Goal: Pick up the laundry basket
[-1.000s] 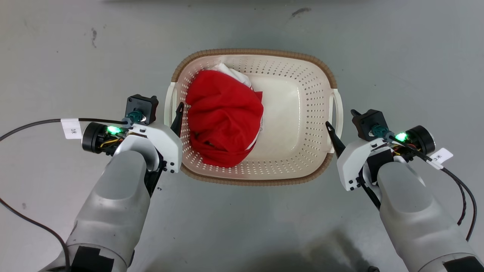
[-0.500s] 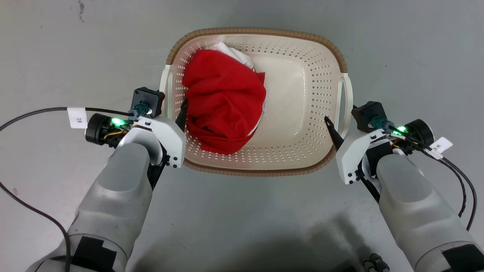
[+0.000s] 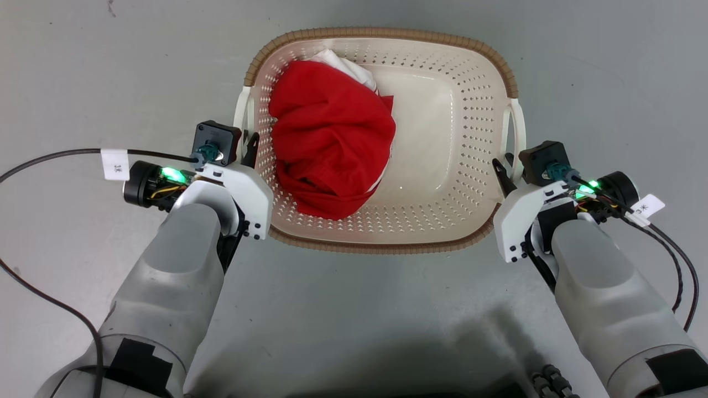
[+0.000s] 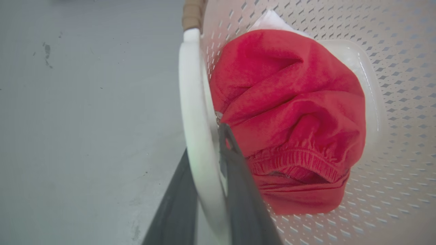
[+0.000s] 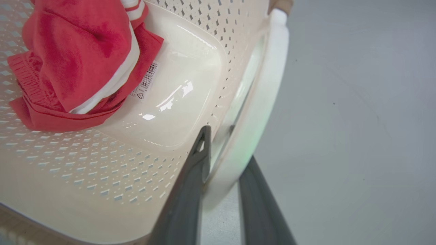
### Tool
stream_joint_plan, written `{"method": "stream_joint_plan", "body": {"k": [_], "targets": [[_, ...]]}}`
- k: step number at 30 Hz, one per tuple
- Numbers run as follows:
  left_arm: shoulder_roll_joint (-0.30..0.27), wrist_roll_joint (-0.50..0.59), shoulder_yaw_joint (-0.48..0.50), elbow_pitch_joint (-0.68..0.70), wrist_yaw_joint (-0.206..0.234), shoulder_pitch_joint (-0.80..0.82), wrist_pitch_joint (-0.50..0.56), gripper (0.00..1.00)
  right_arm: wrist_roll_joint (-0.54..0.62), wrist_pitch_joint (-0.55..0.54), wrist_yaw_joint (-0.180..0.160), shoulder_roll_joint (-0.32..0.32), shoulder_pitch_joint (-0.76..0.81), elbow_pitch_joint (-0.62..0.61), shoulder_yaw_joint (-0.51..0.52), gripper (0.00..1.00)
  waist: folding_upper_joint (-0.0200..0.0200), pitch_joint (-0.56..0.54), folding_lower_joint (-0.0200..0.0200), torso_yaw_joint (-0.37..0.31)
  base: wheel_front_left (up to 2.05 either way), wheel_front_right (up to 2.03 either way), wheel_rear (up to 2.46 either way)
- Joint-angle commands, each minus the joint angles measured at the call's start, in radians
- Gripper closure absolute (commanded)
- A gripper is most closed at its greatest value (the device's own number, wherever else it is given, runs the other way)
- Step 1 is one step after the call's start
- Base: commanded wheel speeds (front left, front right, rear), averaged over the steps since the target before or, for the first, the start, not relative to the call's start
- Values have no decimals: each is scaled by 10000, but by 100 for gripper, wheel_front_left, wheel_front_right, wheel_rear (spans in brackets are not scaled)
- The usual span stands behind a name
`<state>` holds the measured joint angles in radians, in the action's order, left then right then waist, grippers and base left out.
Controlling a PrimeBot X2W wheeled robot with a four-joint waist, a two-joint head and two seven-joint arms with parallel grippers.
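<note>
The laundry basket point(image 3: 381, 34), cream with perforated walls and a brown woven rim, sits on the grey floor between my arms. A crumpled red garment point(image 3: 332, 143) fills its left half. My left gripper point(image 3: 247, 145) is shut on the basket's left white loop handle point(image 4: 190, 85), one dark finger on each side of it point(image 4: 204, 143). On the other side, my right gripper point(image 3: 506, 166) is shut on the right loop handle point(image 5: 269, 75), which passes between its two fingers point(image 5: 226, 146). The red garment point(image 5: 75, 58) has a white stripe.
Bare grey floor point(image 3: 83, 72) surrounds the basket on all sides. Black cables with white tags trail from both wrists, left point(image 3: 55, 157) and right point(image 3: 672, 260). A dark shadow lies along the bottom edge of the head view.
Both grippers have moved down and closed onto the loop handles. The head view has shifted, and the basket now shows larger and higher.
</note>
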<state>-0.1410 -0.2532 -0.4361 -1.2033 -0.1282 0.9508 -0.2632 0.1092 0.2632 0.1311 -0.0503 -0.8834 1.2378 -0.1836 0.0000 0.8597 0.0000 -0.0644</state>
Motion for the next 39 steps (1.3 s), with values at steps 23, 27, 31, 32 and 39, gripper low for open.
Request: {"method": "stream_joint_plan", "body": {"k": [23, 27, 31, 32, 39], "targets": [[511, -1137, -1108, -662, -62, -849, 546, 100, -1194, -789, -4, 31, 557, 170, -1614, 100, 0, -2565, 0, 188, 0, 0, 0], [594, -1340, -1330, -711, -65, -1169, 840, 100, -1636, -1029, -2, 51, 820, 139, -2095, 100, 0, -3280, 0, 224, 0, 0, 0], [660, -1557, -1525, -727, -72, -1526, 1203, 100, -1958, -1294, 9, 71, 1109, 169, -2621, 100, 0, -3999, 0, 283, 0, 0, 0], [673, -1628, -1583, -733, -72, -1612, 1295, 100, -2075, -1367, 9, 73, 1191, 175, -2737, 100, 0, -4161, 0, 292, 0, 0, 0], [747, -2052, -1871, -742, -73, -1959, 1861, 100, -2693, -1900, 9, 84, 1553, 187, -3373, 100, 0, -5182, 0, 448, 0, 0, 0]]}}
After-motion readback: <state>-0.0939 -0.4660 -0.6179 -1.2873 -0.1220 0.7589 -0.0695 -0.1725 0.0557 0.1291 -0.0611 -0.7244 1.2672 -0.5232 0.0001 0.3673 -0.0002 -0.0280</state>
